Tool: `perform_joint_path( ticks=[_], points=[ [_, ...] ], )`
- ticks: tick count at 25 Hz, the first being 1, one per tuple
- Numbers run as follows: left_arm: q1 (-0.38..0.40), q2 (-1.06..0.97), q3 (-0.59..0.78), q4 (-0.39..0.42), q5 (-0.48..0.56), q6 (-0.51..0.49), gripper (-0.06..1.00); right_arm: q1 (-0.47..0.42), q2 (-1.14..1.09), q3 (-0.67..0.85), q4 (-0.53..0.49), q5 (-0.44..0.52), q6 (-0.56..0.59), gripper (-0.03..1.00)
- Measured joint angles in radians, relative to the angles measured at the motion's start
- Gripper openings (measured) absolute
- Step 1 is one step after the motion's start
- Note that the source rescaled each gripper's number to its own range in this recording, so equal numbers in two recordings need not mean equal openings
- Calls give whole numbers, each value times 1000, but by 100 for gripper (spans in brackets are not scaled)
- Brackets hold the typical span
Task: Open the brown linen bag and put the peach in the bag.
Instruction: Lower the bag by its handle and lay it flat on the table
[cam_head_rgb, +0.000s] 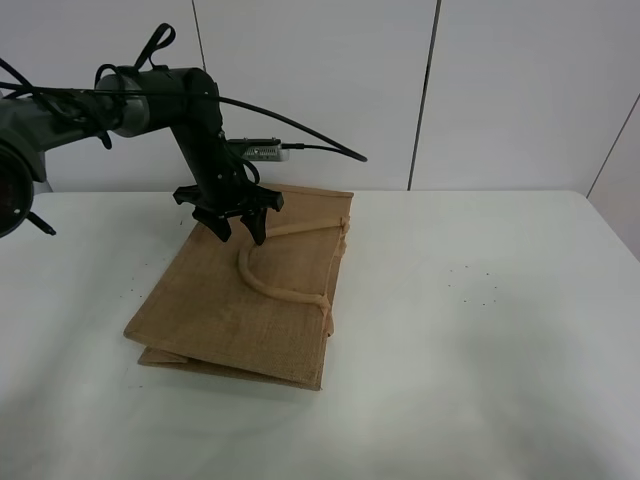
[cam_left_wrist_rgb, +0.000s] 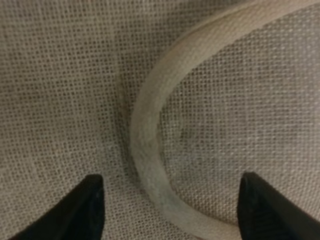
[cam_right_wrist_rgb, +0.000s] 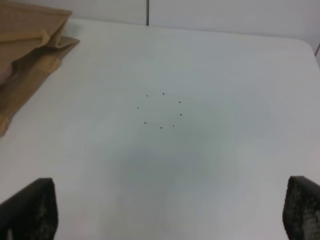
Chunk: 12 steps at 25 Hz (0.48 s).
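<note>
Coarse-woven brown linen bag (cam_head_rgb: 235, 310) lay flat, probably limp; its rope handle (cam_left_wrist_rgb: 150, 150) offered the best hold between the left pincer's (cam_head_rgb: 238, 228) parted fingers.

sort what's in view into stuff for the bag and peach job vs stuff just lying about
For the job:
- brown linen bag, flat and closed
- its beige handle
- left end effector, open over the handle
- right end effector, open over bare table
- no peach in view

Just there:
- white table
- ring of small dots
</note>
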Motion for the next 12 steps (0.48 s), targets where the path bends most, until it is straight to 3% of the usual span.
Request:
perform_joint_path(
  ticks=[3, 6, 12],
  points=[
    [2, -14, 0, 20, 9, 0, 83, 0, 0, 0, 0, 0, 0, 100],
    [12, -36, -6, 95, 41, 0, 83, 0, 0, 0, 0, 0, 0, 100],
    [139, -43, -11, 169, 89, -15, 83, 0, 0, 0, 0, 0, 0, 100]
  ],
)
